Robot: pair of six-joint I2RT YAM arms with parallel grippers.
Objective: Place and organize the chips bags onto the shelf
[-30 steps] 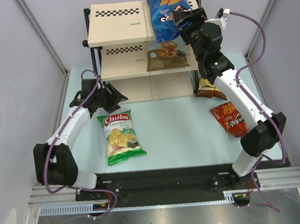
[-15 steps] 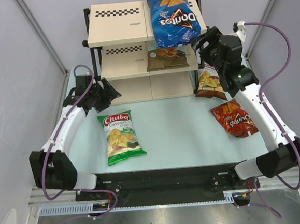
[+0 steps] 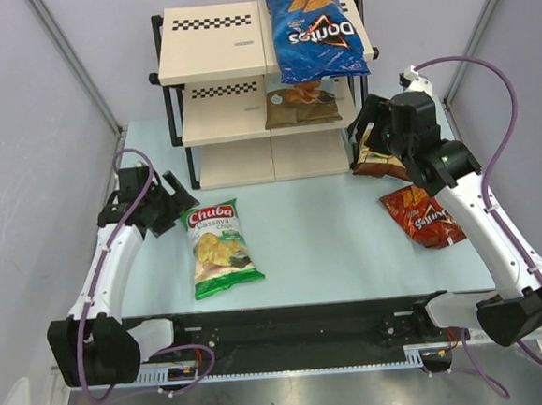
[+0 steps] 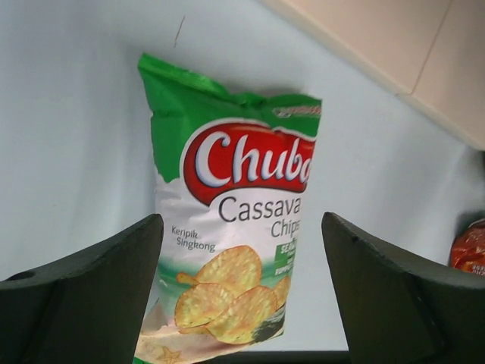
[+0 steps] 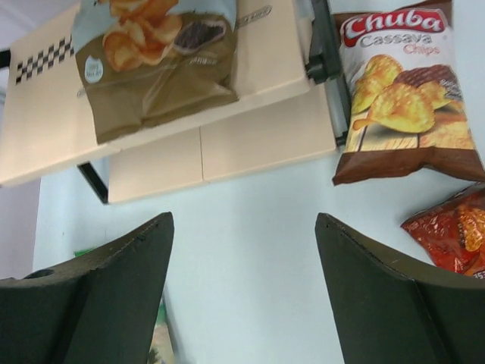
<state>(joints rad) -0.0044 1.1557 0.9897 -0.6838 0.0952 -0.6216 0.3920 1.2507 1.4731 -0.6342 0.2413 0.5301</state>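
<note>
Up on the shelf (image 3: 212, 48), the blue Doritos bag (image 3: 314, 32) lies on the top board and the pale blue-and-brown bag (image 3: 301, 106) on the middle one. Down on the table (image 3: 321, 236), the green Chuba bag (image 3: 218, 249) lies flat under the left gripper (image 4: 241, 227), whose fingers are spread wide and empty. The small brown Chuba bag (image 5: 398, 91) sits right beside the shelf's black leg (image 5: 324, 45), with the red Doritos bag (image 3: 424, 217) next to it. The right gripper (image 5: 242, 220) hangs above, wide open too, holding nothing.

The green-white glossy Chuba Cassava bag (image 3: 219, 247) lies on the pale table (image 3: 321, 241) just ahead of the left gripper (image 3: 171, 207). Ahead-right of the right gripper (image 5: 242, 221) lies the small brown-red Chuba bag (image 5: 402, 91), with the red Doritos bag (image 5: 453, 236) nearer. Ahead-left, the black-framed beige-board shelf (image 3: 217, 113) holds the large blue Doritos bag (image 3: 314, 32) above the blue-and-brown bag (image 3: 301, 104).
</note>
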